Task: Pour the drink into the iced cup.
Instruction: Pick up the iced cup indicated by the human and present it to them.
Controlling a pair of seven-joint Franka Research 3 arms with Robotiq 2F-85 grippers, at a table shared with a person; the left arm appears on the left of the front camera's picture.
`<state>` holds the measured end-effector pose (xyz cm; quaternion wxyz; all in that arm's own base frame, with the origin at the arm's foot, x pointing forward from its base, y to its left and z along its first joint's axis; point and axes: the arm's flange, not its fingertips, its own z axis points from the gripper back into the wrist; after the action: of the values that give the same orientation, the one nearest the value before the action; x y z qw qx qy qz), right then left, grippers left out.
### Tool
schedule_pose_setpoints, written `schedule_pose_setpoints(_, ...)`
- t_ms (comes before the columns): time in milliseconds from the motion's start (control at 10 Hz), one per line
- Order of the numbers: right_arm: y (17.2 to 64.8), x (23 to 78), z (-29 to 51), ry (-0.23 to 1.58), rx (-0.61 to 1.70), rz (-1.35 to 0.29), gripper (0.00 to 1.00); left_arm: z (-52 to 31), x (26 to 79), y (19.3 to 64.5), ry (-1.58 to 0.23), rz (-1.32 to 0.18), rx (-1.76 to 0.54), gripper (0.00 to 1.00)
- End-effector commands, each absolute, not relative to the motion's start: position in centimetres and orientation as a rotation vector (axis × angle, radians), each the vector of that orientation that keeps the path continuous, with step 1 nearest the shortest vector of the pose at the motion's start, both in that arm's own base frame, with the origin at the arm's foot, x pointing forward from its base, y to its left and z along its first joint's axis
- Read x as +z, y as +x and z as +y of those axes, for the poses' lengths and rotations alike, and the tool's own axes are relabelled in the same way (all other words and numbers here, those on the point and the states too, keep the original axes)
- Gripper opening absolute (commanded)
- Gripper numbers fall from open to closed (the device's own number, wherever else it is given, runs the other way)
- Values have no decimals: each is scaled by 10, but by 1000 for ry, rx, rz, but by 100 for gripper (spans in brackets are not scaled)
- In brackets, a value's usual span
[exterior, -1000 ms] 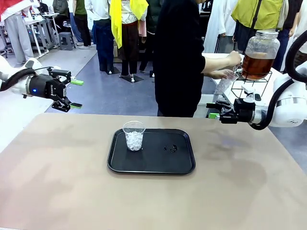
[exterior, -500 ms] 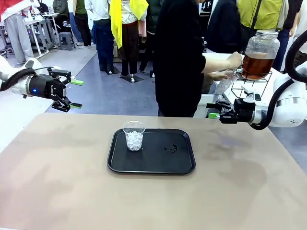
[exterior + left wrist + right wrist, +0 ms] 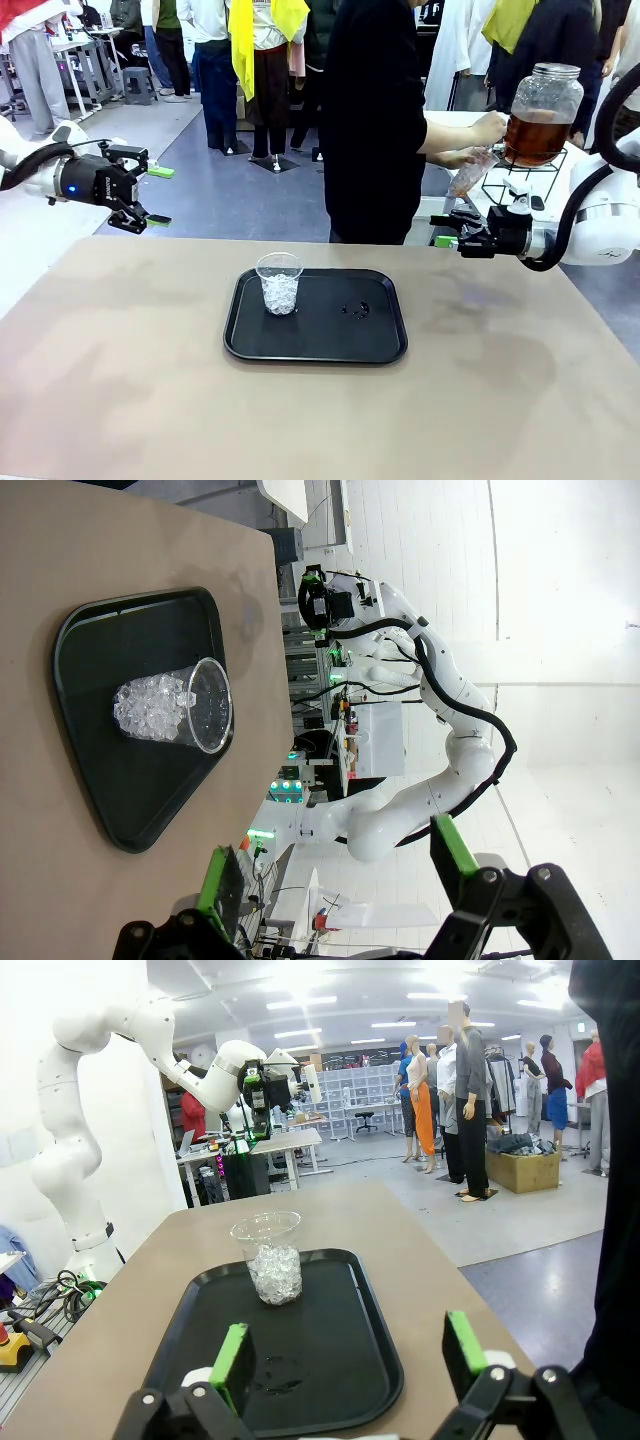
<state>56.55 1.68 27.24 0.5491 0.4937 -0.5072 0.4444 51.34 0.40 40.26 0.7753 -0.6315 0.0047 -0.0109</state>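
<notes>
Tan worktop [image 3: 120, 380] is carrying a flat black plastic tray [image 3: 330, 335]. A clear plastic cup part-filled with ice [image 3: 279, 285] is standing upright on the tray's left half, and a few dark wet spots [image 3: 355, 310] are sitting right of it.

The amber-brown drink [image 3: 533, 142] is sitting in a big glass dispenser jar [image 3: 545, 95] on a black wire stand, beyond the worktop's far right corner. A person in black is reaching to it: one hand [image 3: 489, 124] is at the jar, and the other hand [image 3: 460, 156] is holding a small clear container [image 3: 470, 176] under the tap. Cup or bag, too small to tell.

Left gripper [image 3: 158, 196] is hovering off the far left edge with fingers spread wide and nothing between them. Right gripper [image 3: 443, 230] is hanging at the far right edge, fingers likewise wide and empty, pointing toward the tray.

Judged step: drink is being drawn and nothing is being poured yet. To do it well, the arms should be waiting clear of the tray. When pouring, the spout should be coming close above the cup's rim and tilting slowly, since the ice is leaving little room and could splash. The light cup could tip, so nothing should be touching it.
</notes>
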Motion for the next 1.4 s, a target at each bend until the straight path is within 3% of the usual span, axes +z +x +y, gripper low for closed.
schedule_pose_setpoints(0, 566, 275, 18, 1173, 1044, -1207, 100, 4, 404, 514, -1372, 6, -27, 100)
schedule_pose_setpoints(1300, 566, 275, 18, 1173, 1044, -1207, 100, 4, 404, 514, -1372, 6, -27, 100)
